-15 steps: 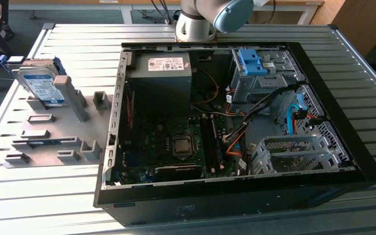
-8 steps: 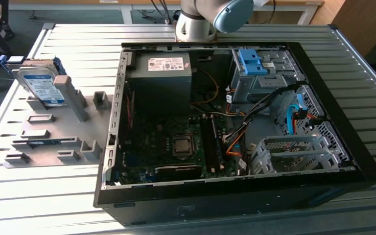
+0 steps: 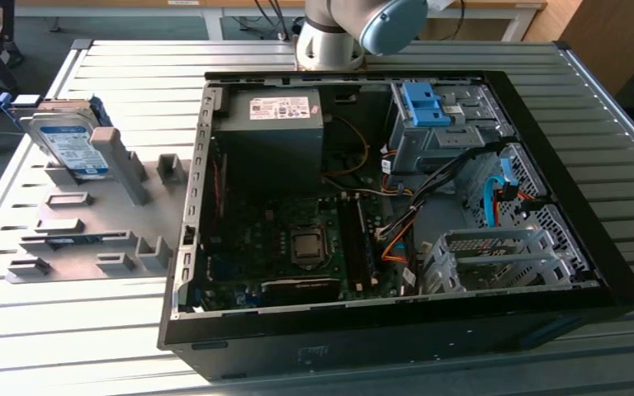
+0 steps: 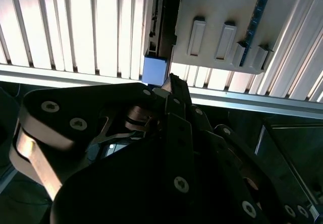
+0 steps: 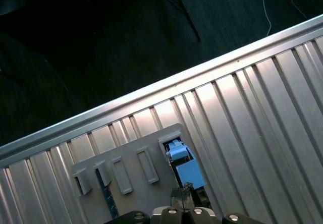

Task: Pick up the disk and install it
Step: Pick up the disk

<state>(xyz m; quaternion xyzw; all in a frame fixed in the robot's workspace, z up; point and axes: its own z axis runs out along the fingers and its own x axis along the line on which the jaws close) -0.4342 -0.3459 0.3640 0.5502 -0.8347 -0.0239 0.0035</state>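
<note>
The disk [image 3: 67,142] stands on edge in a grey slotted holder [image 3: 96,235] on the metal table, at the exterior view's left. It is silver with a white-and-blue label and blue rails. In the first wrist view the disk [image 5: 184,169] shows edge-on as a blue block at the corner of the holder [image 5: 126,158], just beyond my gripper [image 5: 184,191]. In the second wrist view my gripper [image 4: 169,82] points at the disk's blue end [image 4: 154,70], apart from it. The fingers look shut together with nothing between them.
An open computer case [image 3: 581,272] lies beside the holder, at the exterior view's right. Inside are a grey power supply box [image 3: 271,132], a motherboard, cables and a drive cage with a blue bracket [image 3: 422,106]. The arm's joint [image 3: 345,29] rises behind the case.
</note>
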